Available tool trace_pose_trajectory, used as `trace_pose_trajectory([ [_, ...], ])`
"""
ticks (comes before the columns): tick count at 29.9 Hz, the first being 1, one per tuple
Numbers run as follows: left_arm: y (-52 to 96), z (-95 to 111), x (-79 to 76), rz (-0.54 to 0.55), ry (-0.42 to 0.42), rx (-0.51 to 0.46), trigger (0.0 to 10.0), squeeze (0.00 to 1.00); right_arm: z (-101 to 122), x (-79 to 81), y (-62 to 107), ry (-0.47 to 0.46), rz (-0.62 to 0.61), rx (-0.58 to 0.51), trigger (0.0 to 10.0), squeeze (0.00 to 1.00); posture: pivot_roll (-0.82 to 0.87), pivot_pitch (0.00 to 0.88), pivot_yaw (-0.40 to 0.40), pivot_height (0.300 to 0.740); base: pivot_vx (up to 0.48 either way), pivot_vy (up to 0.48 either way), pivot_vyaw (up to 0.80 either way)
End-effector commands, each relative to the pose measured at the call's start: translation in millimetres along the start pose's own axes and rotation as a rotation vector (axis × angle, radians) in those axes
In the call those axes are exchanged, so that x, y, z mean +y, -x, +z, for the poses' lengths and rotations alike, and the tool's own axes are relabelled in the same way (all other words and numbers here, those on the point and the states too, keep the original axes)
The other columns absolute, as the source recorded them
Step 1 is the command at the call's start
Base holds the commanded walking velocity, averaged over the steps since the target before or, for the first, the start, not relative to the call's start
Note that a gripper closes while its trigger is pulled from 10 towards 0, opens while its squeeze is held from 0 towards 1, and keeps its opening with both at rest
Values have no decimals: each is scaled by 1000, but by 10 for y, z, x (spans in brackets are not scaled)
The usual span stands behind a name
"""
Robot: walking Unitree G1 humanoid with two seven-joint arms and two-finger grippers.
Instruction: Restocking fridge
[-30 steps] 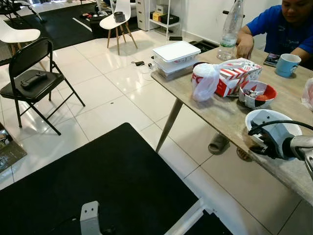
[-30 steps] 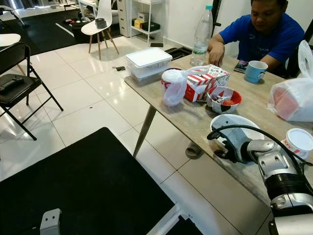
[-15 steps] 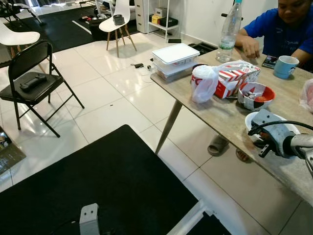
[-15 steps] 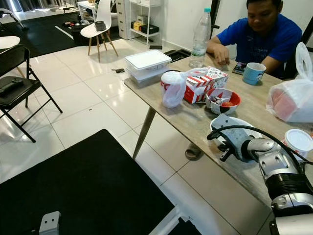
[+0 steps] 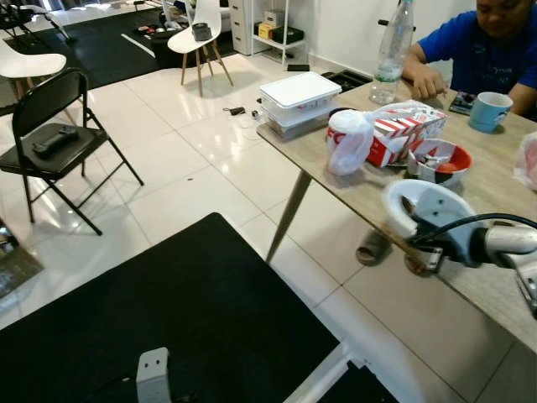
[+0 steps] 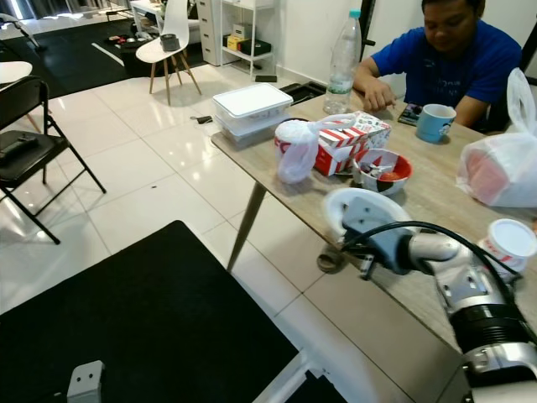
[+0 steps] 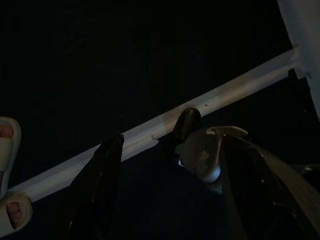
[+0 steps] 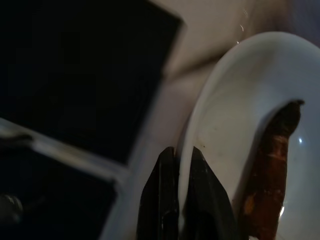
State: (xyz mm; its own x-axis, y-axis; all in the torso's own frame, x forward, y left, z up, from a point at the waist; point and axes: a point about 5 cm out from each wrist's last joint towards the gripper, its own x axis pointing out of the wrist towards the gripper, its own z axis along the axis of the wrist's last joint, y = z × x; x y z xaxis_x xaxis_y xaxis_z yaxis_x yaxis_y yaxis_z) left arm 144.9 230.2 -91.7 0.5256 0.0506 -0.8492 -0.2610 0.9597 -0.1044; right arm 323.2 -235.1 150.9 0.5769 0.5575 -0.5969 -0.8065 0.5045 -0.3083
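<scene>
White plate (image 8: pixel 235 125) with brown scrap, rim pinched by right pincer (image 8: pixel 182 165).

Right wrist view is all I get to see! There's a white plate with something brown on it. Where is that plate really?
Observer: The white plate is at the table's near edge, partly hanging past it.
Operator: Is the robot holding it?
Observer: Yes, the right tool pinches its rim.
Operator: What's near it?
Observer: A red-and-white bowl sits just behind it.
</scene>
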Motion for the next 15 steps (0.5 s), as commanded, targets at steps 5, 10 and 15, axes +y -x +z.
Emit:
trace_pose_trajectory([
  [5, 7, -15, 38, 18, -5, 18, 10000, 0, 174, 73, -30, 63, 52, -68, 10000, 0, 3, 0, 9, 740, 0, 0, 0],
  [10, 7, 4, 54, 29, -8, 16, 10000, 0, 298, 415, -261, 235, 187, -67, 10000, 0, -6, 0, 15, 740, 0, 0, 0],
  [15, 6, 7, 52, 30, -7, 15, 10000, 0, 297, 536, -384, 255, 236, -62, 10000, 0, -1, 0, 14, 740, 0, 0, 0],
])
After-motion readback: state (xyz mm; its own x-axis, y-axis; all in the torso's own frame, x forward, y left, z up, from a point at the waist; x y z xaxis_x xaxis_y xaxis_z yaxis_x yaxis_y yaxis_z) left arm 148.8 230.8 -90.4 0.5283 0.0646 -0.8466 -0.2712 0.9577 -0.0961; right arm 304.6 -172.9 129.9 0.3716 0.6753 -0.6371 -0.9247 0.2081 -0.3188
